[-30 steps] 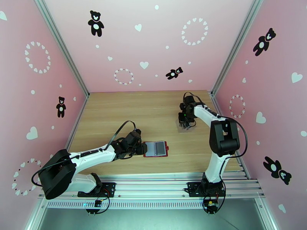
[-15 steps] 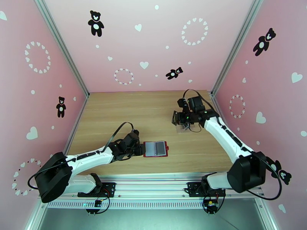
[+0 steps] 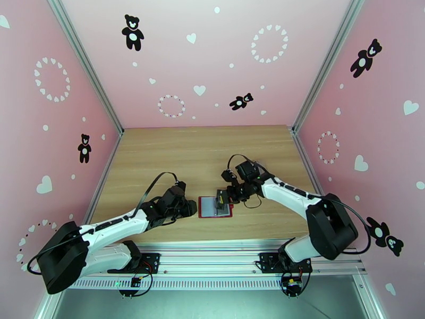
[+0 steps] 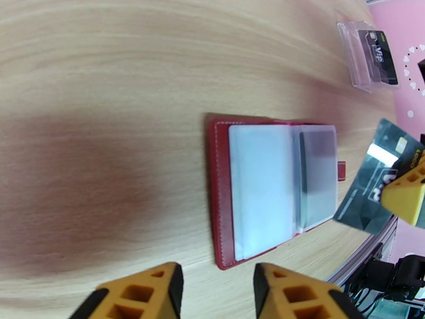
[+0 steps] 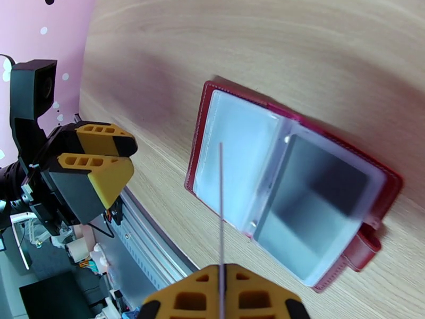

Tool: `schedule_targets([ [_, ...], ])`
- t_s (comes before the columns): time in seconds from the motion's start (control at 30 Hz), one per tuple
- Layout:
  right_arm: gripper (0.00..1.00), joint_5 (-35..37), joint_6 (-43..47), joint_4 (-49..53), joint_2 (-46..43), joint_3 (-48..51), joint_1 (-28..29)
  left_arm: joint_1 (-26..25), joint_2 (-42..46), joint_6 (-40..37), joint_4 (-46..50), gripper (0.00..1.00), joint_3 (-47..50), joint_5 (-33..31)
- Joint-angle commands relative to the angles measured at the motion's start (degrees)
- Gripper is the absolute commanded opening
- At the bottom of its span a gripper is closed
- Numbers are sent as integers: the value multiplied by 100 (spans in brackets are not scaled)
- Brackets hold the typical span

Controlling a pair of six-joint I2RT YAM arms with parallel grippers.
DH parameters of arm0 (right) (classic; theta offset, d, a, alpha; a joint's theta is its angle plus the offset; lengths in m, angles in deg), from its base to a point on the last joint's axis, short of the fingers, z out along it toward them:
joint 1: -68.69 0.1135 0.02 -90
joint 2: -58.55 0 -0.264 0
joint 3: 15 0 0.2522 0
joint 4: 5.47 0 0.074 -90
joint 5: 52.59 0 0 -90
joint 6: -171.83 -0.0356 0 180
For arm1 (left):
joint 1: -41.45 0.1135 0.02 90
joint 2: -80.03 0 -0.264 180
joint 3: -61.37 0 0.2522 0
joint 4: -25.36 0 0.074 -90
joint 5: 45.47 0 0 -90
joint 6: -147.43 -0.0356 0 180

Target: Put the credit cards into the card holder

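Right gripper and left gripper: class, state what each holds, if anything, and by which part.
The right gripper pinches a dark grey credit card by one edge, above the open card holder. The left gripper holds nothing; its jaws stand open.

Red card holder (image 4: 219,198) open flat; grey card (image 4: 366,179) tilted above it.

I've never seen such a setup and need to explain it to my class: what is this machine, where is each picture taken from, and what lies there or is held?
Two robot arms are bolted at a wooden table's near edge. One picture looks down from above; two come from cameras on the wrists. An open red card holder lies on the table. The right tool pinches a dark grey card over it. The left tool is open and empty beside it. A clear case with dark contents lies farther away.
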Motion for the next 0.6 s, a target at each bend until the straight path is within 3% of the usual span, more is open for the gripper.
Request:
schedule_targets([
  [0.0,0,-392,-179,-297,309,54,57,82,-301,106,-505,39,-6,485],
  [0.57,0,161,86,8,677,-34,48,85,-1261,73,-817,34,-411,805],
])
